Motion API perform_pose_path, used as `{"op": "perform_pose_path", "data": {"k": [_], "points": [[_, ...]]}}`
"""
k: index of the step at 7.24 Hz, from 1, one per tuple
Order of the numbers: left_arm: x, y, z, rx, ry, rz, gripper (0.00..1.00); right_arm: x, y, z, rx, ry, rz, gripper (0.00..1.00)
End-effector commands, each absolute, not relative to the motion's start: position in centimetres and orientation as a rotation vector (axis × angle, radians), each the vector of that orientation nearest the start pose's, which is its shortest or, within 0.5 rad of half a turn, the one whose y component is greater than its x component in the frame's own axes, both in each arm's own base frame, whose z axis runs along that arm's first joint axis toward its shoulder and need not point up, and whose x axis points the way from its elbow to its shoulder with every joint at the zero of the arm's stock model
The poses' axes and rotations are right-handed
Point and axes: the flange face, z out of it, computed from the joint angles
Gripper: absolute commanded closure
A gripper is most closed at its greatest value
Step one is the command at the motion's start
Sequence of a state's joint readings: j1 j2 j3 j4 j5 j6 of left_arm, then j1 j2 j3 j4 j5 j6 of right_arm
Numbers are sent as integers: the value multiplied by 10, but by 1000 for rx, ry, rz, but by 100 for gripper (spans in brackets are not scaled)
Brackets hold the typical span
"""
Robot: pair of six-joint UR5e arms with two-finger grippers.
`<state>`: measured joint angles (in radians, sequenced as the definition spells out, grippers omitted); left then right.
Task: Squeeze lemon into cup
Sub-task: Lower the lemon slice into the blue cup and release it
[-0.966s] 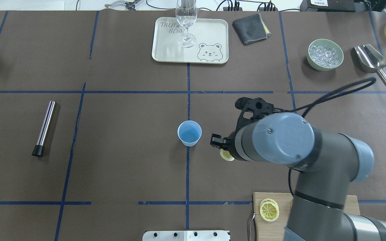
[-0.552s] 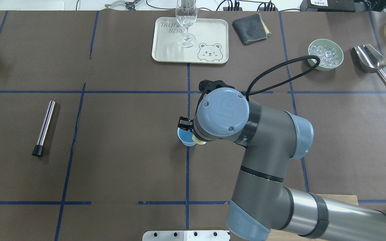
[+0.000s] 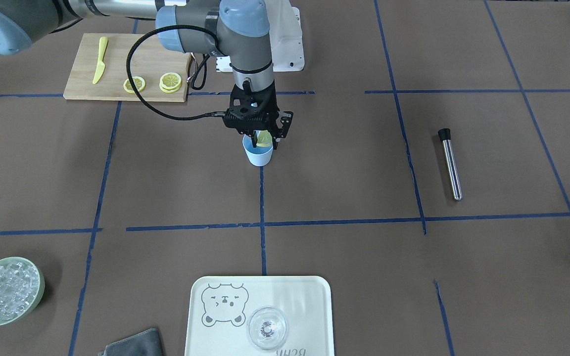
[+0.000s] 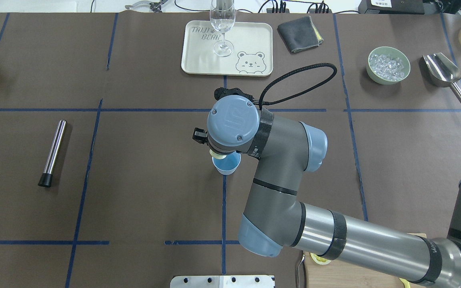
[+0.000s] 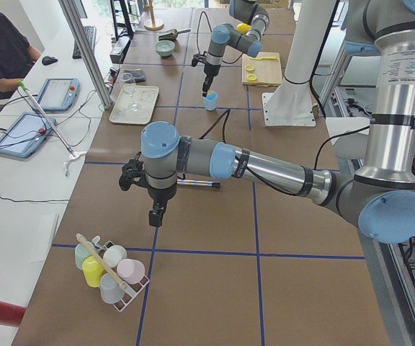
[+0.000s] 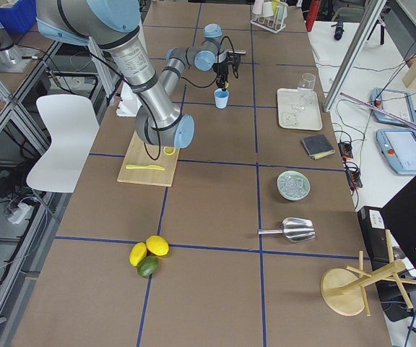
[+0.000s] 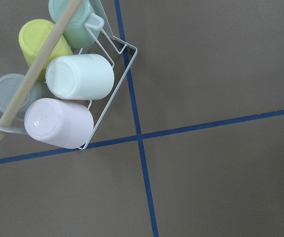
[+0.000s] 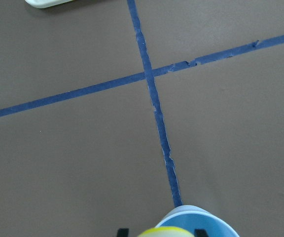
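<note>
Just above the cup (image 3: 258,156), the right claw (image 3: 265,142) pinches the lemon (image 3: 264,138), its disc upright on edge.

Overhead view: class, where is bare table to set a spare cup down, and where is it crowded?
Bare: the stretch between the metal rod and the cup; also left of the tray. Crowded: at the cup, where the right gripper holds the lemon slice; around the ice bowl and scoop.
</note>
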<state>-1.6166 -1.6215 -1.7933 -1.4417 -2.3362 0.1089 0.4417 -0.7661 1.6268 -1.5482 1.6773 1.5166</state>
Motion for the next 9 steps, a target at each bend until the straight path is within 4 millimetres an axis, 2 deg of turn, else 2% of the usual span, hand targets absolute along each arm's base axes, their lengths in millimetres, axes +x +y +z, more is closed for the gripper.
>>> {"op": "perform_pose_path", "data": {"k": [1,2,4,8,9], "points": [[-87,-508,537,195,752,116,0,-582,-413,151,113,-872,315,48],[-87,-508,537,195,750,116,0,-581,-411,150,107,-868,314,48],[-87,-508,537,195,752,116,0,-563,-400,137,77,-839,308,48],[-88,-508,535,199,753,116,0,-565,-401,143,71,-818,309,47],[-88,-509,534,200,753,117,0,-565,-402,143,74,-821,309,33]]}}
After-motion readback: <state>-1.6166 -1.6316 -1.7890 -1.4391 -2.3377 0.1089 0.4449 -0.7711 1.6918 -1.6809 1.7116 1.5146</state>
